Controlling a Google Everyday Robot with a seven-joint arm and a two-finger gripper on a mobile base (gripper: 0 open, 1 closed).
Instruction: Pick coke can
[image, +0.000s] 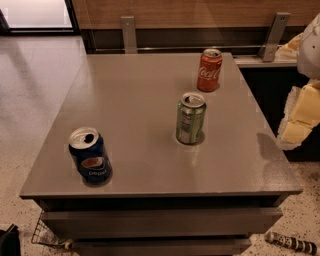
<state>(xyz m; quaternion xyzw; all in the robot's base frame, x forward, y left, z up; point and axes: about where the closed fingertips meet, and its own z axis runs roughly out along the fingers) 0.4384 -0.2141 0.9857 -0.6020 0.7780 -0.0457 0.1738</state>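
Note:
The coke can (209, 70) is red-orange with white script and a silver top. It stands upright at the far right of the grey table (135, 100). My gripper (300, 117), white and pale yellow, hangs at the right edge of the view, beyond the table's right side. It is well to the right of the coke can, nearer the camera, and touches nothing.
A green can (190, 118) stands upright mid-table, in front of the coke can. A dark blue Pepsi can (90, 155) stands near the front left corner. A wood-panelled wall with metal brackets (128, 34) runs behind the table. A wire basket (47, 236) lies on the floor at lower left.

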